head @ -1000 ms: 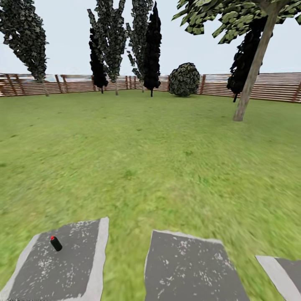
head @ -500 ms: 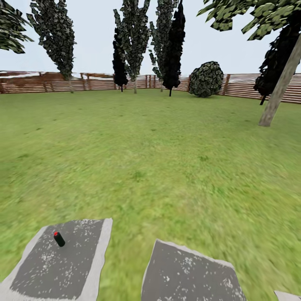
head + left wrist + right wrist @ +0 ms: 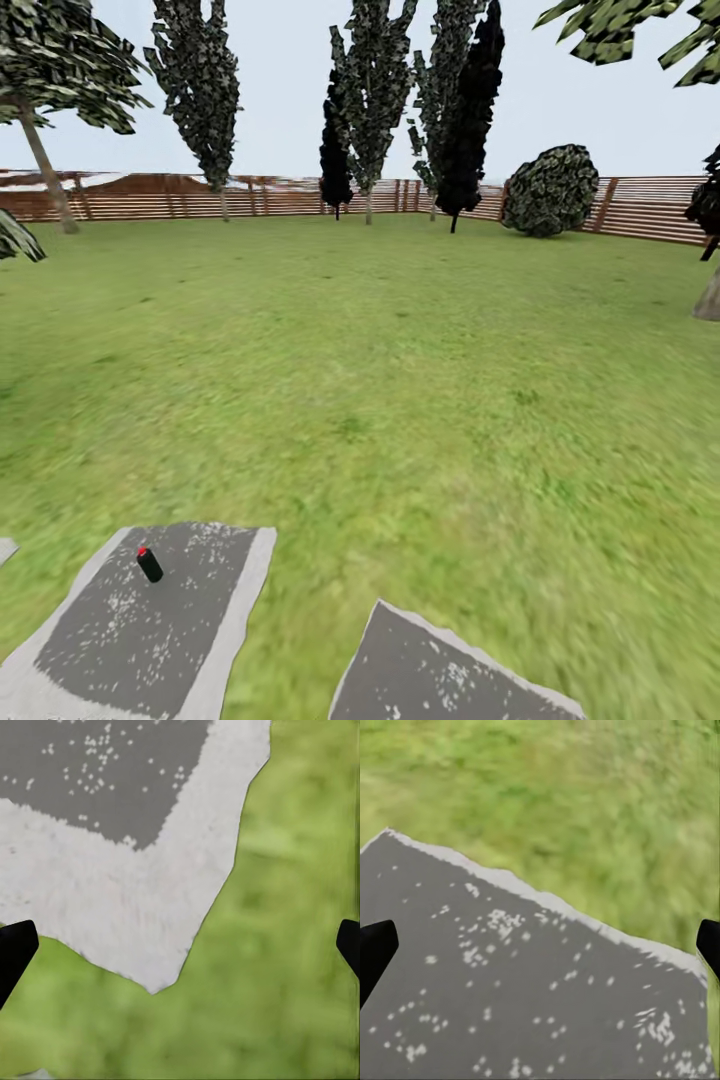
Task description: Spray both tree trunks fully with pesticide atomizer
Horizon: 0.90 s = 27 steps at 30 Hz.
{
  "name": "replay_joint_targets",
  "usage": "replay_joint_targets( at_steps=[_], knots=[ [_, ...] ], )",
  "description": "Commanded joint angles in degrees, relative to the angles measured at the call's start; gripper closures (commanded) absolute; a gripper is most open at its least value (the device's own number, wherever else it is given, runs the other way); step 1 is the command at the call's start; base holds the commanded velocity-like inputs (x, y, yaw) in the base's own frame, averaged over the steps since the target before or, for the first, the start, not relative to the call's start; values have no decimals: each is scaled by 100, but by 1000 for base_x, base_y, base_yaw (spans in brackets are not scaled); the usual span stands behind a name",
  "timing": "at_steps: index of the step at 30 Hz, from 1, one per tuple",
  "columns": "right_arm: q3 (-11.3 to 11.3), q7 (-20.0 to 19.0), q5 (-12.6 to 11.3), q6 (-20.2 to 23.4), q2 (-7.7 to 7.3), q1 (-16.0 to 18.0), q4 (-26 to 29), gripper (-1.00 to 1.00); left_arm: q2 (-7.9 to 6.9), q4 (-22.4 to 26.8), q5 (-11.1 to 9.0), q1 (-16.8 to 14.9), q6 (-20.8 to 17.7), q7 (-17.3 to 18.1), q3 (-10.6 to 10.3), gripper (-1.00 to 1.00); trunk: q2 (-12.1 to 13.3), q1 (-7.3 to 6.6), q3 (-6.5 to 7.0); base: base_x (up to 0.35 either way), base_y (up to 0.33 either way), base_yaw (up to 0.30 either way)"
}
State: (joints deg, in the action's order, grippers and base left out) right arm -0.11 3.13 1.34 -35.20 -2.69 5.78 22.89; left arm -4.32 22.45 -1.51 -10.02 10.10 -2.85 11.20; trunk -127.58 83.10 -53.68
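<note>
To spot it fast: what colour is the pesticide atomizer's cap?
Red, on a black body; the pesticide atomizer shows best in the head view.

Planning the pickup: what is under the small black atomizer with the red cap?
The black, red-capped atomizer stands on a grey stone slab; its base hides the contact patch.

1. The trunk point(image 3: 709, 298) is cut off at the head view's right edge.
2. Both slabs point(image 3: 140, 625) point(image 3: 440, 675) are cropped below.
3. Only the fingertips point(image 3: 15, 949) point(image 3: 375, 945) are seen at the wrist views' edges.
</note>
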Motion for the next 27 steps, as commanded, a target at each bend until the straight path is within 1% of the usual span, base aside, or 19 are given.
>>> replay_joint_targets(
  at_steps=[1, 27],
  knots=[
    [1, 21, 15, -13, 0, 2, -3, -100, 1, -4, -16, -5, 19, -5, 5, -100, -2, 1, -5, 198, -271, 277],
    [2, 21, 15, -13, 2, 2, -3, -100, 1, -4, -16, -5, 19, -5, 5, -100, -2, 1, -5, 198, -271, 278]
  ],
)
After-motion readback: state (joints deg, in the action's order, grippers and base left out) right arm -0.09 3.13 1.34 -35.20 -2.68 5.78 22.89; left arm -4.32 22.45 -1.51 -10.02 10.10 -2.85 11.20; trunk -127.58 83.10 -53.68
